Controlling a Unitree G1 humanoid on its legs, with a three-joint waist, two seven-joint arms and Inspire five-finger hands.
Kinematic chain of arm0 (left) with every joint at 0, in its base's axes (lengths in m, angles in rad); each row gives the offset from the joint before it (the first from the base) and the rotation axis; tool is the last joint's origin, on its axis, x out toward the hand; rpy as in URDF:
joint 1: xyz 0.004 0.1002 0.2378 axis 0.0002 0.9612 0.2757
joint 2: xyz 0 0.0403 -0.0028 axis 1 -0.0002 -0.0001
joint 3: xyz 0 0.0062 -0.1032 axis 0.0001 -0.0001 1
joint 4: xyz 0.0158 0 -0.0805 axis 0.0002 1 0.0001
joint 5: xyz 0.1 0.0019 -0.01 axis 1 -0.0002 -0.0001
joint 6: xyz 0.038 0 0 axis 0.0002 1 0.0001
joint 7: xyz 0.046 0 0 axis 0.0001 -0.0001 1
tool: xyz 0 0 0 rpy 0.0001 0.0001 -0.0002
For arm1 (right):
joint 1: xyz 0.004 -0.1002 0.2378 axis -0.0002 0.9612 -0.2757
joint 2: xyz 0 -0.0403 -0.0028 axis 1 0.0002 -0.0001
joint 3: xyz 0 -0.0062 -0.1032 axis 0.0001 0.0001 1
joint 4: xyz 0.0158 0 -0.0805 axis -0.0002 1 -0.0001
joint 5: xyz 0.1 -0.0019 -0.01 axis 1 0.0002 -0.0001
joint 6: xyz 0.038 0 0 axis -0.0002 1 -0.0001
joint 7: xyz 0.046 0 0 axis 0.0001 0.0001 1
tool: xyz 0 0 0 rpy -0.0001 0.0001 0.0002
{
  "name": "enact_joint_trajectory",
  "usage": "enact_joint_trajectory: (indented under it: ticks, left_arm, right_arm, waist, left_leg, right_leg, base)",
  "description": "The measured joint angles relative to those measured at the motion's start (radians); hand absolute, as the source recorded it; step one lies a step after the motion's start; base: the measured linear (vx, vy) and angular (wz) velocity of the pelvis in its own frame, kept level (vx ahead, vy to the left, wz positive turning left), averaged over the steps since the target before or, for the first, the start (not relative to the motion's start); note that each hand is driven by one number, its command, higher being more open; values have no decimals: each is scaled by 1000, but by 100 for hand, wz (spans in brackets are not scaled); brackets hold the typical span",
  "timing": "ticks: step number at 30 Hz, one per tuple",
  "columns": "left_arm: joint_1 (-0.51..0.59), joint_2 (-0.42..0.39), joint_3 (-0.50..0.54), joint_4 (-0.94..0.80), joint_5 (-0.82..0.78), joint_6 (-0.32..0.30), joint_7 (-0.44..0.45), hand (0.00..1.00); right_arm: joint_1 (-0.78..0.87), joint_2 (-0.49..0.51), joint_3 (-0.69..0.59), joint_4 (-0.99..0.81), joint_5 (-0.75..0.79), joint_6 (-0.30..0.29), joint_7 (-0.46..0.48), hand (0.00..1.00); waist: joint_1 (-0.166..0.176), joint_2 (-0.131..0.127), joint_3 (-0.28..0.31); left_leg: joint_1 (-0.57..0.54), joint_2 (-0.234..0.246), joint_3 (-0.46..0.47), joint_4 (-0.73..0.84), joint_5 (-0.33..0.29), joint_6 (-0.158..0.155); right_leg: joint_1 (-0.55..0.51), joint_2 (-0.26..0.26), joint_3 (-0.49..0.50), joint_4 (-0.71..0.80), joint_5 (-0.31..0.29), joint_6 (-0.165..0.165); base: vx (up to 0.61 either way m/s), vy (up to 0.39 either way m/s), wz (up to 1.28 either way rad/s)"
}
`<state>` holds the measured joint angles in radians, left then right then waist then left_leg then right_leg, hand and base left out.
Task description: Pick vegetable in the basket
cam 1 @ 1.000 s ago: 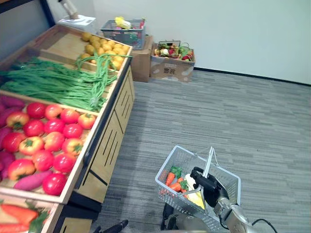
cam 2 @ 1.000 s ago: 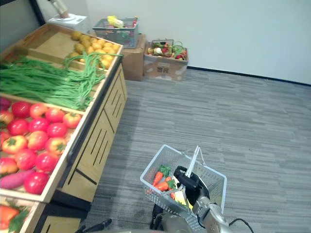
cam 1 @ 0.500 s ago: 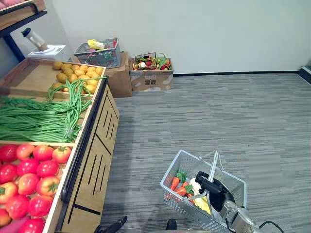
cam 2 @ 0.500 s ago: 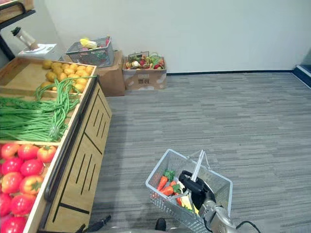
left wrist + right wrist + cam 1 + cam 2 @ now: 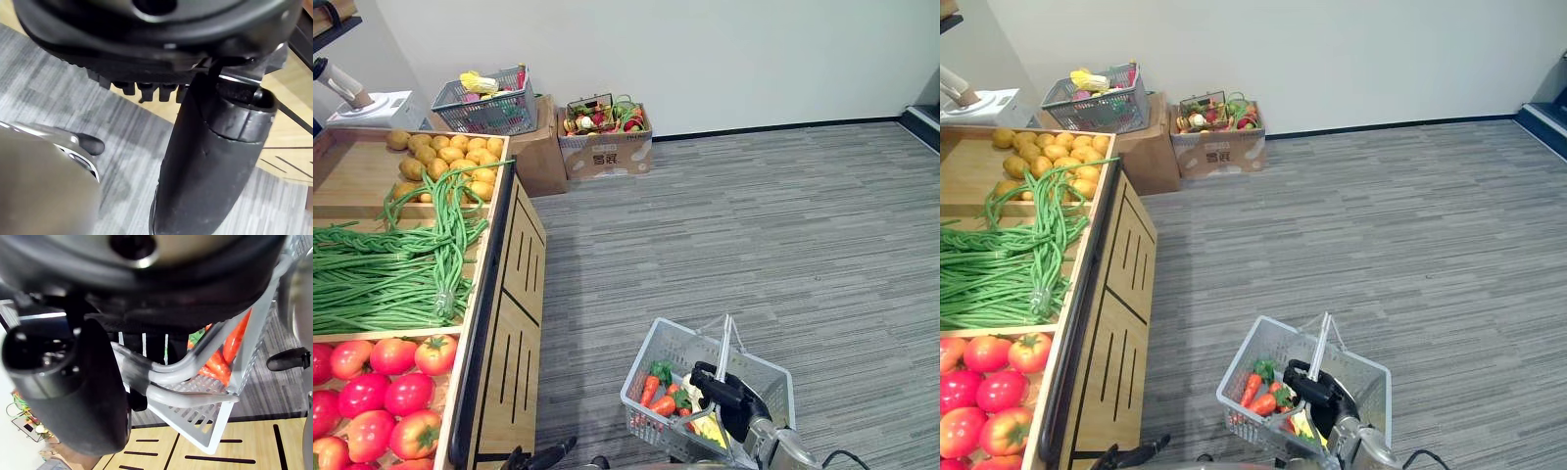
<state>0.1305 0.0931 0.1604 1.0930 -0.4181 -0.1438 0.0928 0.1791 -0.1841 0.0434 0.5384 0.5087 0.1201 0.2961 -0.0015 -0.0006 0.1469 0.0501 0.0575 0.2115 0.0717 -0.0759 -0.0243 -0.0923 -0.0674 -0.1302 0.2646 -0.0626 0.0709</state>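
A grey wire basket [image 5: 646, 367] hangs low over the carpet beside a wooden produce stand [image 5: 514, 294]. My right hand [image 5: 736, 399] is shut on the basket's raised handles [image 5: 725, 343]; the right wrist view shows its thumb [image 5: 73, 391] and fingers curled round the handles [image 5: 186, 364]. Inside lie carrots [image 5: 651, 390] with green tops, seen too as carrots [image 5: 230, 350], and a yellow piece [image 5: 710, 429]. On the stand are tomatoes [image 5: 391, 392], long green beans [image 5: 391, 274] and yellow-brown potatoes [image 5: 440, 162]. My left hand [image 5: 546, 454] hangs open low by the stand, empty.
At the far wall a cardboard box [image 5: 602, 157] holds mixed produce, and another grey basket [image 5: 489, 103] sits on a second box. A white scale [image 5: 372, 108] stands behind the stand. Grey carpet [image 5: 754, 235] stretches wide to the right.
The camera has swung, so the stand slid left in the picture and more carpet shows. The basket stays hanging from my right hand; my left hand stays low.
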Motion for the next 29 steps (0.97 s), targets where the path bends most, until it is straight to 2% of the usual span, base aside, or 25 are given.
enact_joint_trajectory:
  ticks: [2,5,9,11,13,15,20,29]
  left_arm:
    - [0,12,-1,-2,0,10,-13,100]
    - [-2,21,5,-13,-5,23,-24,100]
    - [0,33,23,-6,-7,47,-38,100]
    - [-1,34,27,1,-8,63,-55,100]
    - [-2,23,63,9,-20,84,-77,100]
    - [-1,18,84,32,-43,91,-89,100]
    - [22,16,100,72,-75,91,-93,100]
    - [18,20,89,89,-75,87,-96,100]
  right_arm:
    - [-2,18,-2,46,-45,-18,-3,0]
    - [-20,47,-7,172,-108,-33,-23,0]
    - [-72,72,-55,380,-157,-95,-48,0]
    - [-96,78,-101,461,-158,-126,-50,0]
    - [-116,79,-145,511,-154,-130,-59,0]
    - [-129,81,-190,547,-150,-119,-69,0]
    - [-129,112,-295,580,-152,-94,-103,0]
    - [-125,121,-343,618,-114,-75,-138,0]
  waist:
    - [-7,-19,-8]
    - [-9,-50,-23]
    - [-2,-77,-37]
    - [-1,-78,-40]
    - [-1,-80,-46]
    - [5,-65,-43]
    - [8,-60,-44]
    - [7,-62,-43]
  left_leg:
    - [25,-11,-17,-2,-7,11]
    - [16,-24,-57,-5,-10,18]
    - [4,-38,-91,-22,4,25]
    - [4,-45,-116,-59,30,26]
    - [8,-49,-133,-113,65,27]
    - [16,-50,-143,-160,98,25]
    - [40,-51,-147,-166,94,16]
    - [44,-60,-133,-167,103,22]
  right_leg:
    - [3,-15,-4,52,-10,3]
    - [29,-23,-10,10,-10,3]
    - [68,-28,-18,-74,4,-1]
    - [80,-27,-41,-109,13,-2]
    - [79,-30,-57,-134,23,-4]
    - [81,-27,-66,-155,30,-6]
    - [130,-24,-67,-193,30,-7]
    - [151,-22,-57,-244,44,4]
  base:
    - [86,115,20]
    - [41,52,32]
    - [16,9,27]
    - [-12,-35,33]
    - [-22,-48,33]
    - [-27,-28,15]
    - [-42,-17,2]
    - [-36,1,-2]
